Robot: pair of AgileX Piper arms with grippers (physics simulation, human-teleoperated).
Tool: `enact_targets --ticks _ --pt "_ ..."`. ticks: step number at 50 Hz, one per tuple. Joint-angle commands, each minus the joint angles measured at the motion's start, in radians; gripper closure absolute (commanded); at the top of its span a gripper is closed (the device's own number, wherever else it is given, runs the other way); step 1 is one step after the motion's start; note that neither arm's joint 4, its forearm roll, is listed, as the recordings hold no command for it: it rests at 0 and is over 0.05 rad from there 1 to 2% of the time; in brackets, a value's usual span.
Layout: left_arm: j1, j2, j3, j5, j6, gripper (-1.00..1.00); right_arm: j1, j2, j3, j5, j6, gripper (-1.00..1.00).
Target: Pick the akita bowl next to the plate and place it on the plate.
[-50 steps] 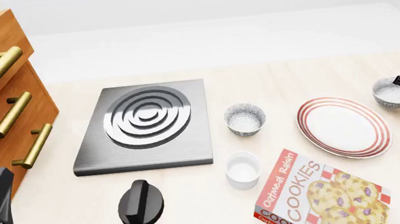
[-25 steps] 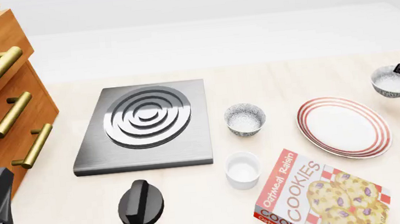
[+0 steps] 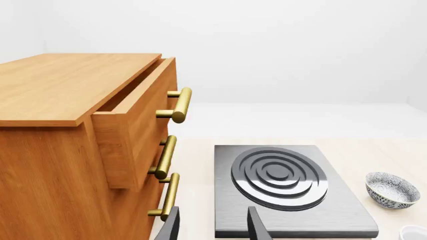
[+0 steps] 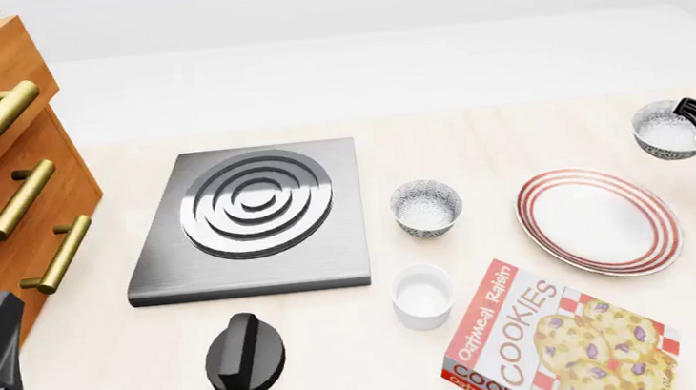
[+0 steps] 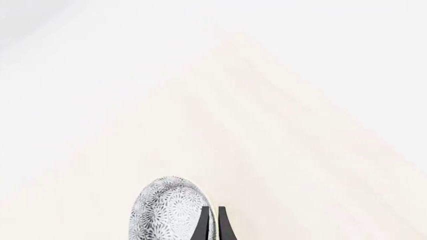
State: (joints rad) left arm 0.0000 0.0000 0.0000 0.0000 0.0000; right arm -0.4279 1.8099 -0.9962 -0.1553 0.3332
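Observation:
The akita bowl (image 4: 667, 131), speckled grey outside and white inside, hangs above the table just beyond the far right side of the plate (image 4: 598, 221). My right gripper (image 4: 695, 114) is shut on the bowl's rim. In the right wrist view the dark fingers (image 5: 204, 226) pinch the rim of the akita bowl (image 5: 167, 210). The red-ringed plate has nothing on it. My left gripper (image 3: 213, 231) stands open at the near left, beside the cabinet, with nothing between its fingers.
A look-alike speckled bowl (image 4: 426, 208) sits left of the plate, by the stove plate (image 4: 252, 219). A white ramekin (image 4: 422, 295), a cookie box (image 4: 553, 338) and a black knob (image 4: 246, 355) lie nearer me. A wooden drawer cabinet (image 4: 0, 161) fills the left side.
My right gripper has lifted the akita bowl off the table and carried it slightly leftward. The left arm has not moved.

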Motion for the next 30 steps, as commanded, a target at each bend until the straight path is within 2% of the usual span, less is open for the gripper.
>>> enact_targets --ticks 1,30 --pt "0.000 0.000 0.000 0.000 0.000 -1.00 0.030 -0.062 0.041 0.001 0.019 1.00" --pt "0.000 0.000 0.000 0.000 0.000 -1.00 0.126 -0.174 0.181 -0.034 0.044 1.00"
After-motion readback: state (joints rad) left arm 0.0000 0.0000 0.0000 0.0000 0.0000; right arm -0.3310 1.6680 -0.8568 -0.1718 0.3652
